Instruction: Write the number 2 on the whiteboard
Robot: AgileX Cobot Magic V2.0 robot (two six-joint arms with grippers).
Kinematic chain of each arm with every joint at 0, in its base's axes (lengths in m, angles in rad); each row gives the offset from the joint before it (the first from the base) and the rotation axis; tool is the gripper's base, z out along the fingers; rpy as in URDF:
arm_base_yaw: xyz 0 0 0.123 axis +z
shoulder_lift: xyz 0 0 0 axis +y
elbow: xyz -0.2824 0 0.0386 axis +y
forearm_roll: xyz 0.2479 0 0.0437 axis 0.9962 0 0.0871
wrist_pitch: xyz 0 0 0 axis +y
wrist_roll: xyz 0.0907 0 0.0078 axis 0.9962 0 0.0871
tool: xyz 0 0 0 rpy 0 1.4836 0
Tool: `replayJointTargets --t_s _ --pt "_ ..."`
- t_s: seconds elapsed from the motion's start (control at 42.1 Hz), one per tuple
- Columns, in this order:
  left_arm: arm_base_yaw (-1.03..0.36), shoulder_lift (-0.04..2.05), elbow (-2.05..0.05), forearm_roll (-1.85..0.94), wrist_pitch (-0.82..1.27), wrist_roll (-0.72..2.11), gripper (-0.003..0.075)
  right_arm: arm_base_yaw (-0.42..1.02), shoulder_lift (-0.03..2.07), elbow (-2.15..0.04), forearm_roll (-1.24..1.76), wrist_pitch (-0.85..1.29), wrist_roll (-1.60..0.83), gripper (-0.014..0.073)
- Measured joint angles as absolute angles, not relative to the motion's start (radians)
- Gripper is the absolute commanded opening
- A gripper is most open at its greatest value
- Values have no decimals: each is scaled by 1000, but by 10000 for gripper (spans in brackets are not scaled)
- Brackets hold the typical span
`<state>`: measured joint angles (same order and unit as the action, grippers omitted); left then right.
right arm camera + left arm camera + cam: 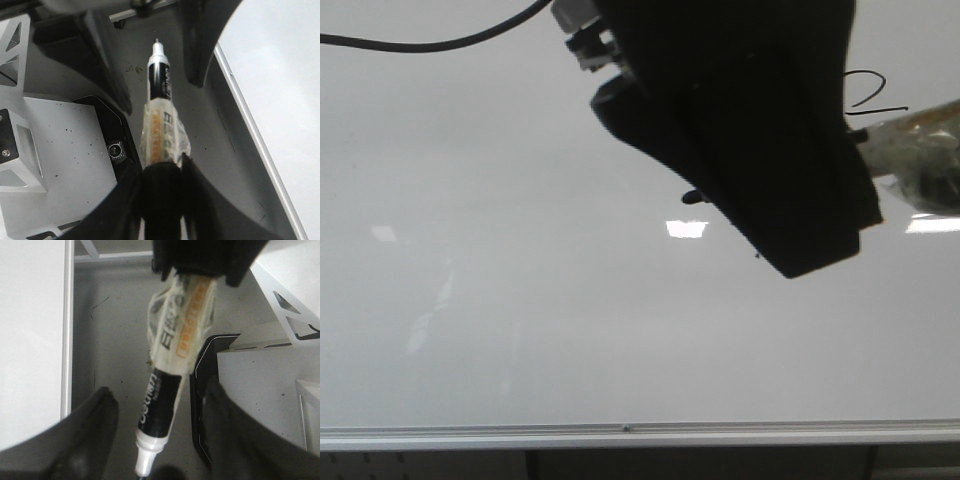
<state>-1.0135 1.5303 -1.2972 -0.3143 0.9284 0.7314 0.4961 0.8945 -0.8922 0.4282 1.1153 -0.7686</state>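
- The number 2 (pixel 872 92) is already on the whiteboard (pixel 520 300), high on its right side and half hidden behind a dark arm. I judge the writing done, so the main risk from here is spoiling it.
- In the front view the marker (pixel 920 140) lies with its tip pointing left, towards the dark arm. A careless swing there could drag a stray line or smear wet ink.
- The right end effector (pixel 162 175) pinches the marker's taped barrel — tape can slide, and I can't judge how firm the hold is.
- The left end effector (pixel 157 405) is spread, one finger on each side of the bare nib and touching nothing. If it closes off-centre, it could ink a pad or knock the marker askew.
- Both arms are crowded together, and the front camera is largely blocked, so I'd be steering a retreat mostly from the wrist views.
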Motion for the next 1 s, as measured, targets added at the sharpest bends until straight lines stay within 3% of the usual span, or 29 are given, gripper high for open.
replayJointTargets --t_s 0.19,0.309,0.547,0.618,0.832,0.998 --pt "-1013 1530 -1297 -310 928 737 34 496 894 -892 428 1115 -771 15" --pt "-1015 1530 -1297 -306 935 753 -20 496 894 -894 428 1115 -777 62" --pt "-1016 1530 -1297 -309 936 751 -20 496 894 -894 428 1111 -780 504" --pt "-1016 1530 -1299 -295 932 729 -20 496 894 -896 422 1113 -770 577" --pt "-994 1530 -1351 -34 1010 450 -20 449 849 -944 253 1116 -600 589" --pt "-856 1511 -1383 283 1101 55 -20 385 816 -951 108 1133 -461 589"
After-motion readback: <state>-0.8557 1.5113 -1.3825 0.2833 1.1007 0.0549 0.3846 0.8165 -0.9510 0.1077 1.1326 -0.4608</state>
